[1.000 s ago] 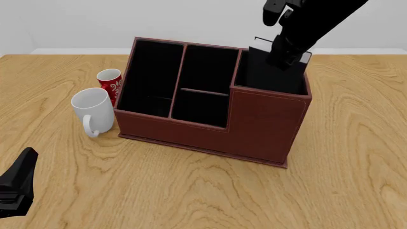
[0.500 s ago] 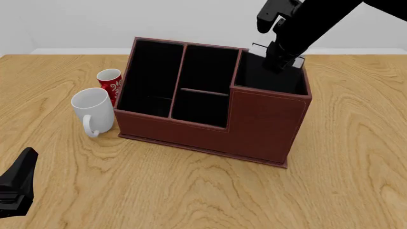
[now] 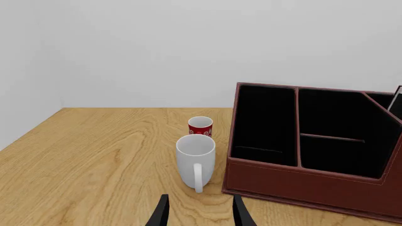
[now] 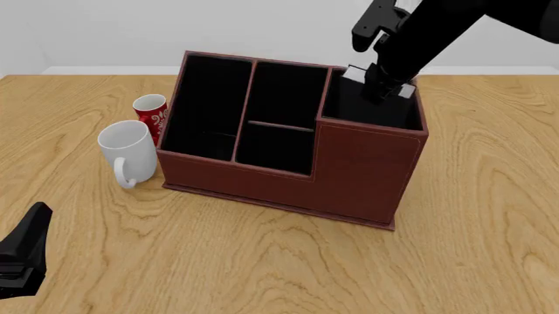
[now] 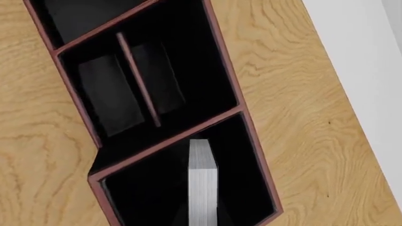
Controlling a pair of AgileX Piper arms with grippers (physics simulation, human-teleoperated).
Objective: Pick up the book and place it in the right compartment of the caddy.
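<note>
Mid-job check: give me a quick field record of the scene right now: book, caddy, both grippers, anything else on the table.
book: upright, page edges up, inside the right compartment
caddy: on the table, other sections look empty
right gripper: over the right compartment at the book's top; grip not visible
left gripper: open, holding nothing, pointing toward the mug
mug: white, left of caddy
can: red, behind the mug
</note>
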